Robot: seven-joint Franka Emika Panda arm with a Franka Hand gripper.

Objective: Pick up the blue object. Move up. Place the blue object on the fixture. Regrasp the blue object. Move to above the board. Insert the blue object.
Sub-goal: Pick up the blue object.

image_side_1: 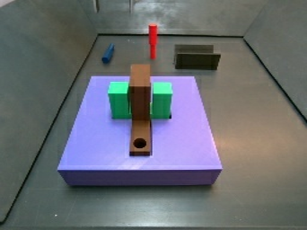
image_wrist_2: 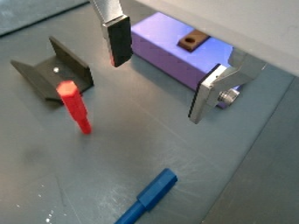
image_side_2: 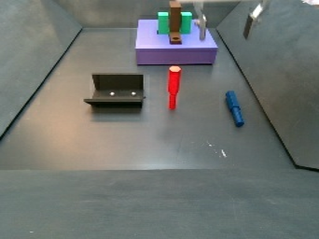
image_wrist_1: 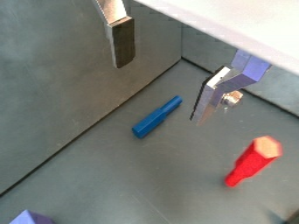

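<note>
We see our pincer [image_wrist_2: 158,73] hanging open and empty above the grey surface [image_wrist_2: 222,157]. The slim blue peg [image_wrist_1: 156,116] lies flat there near a wall, apart from the upright red peg [image_wrist_2: 75,107].

**Peg flat by the wall, gripper high above the floor**

The blue object [image_side_2: 233,107] lies flat on the floor near a side wall, apart from the upright peg [image_side_2: 174,87]. The fixture [image_side_2: 116,91] stands on that peg's far side. The board [image_side_1: 142,119] lies across the platform [image_side_1: 108,150], between two blocks [image_side_1: 120,99]. The gripper [image_wrist_1: 166,72] hangs spread above the blue object, touching nothing.
</note>
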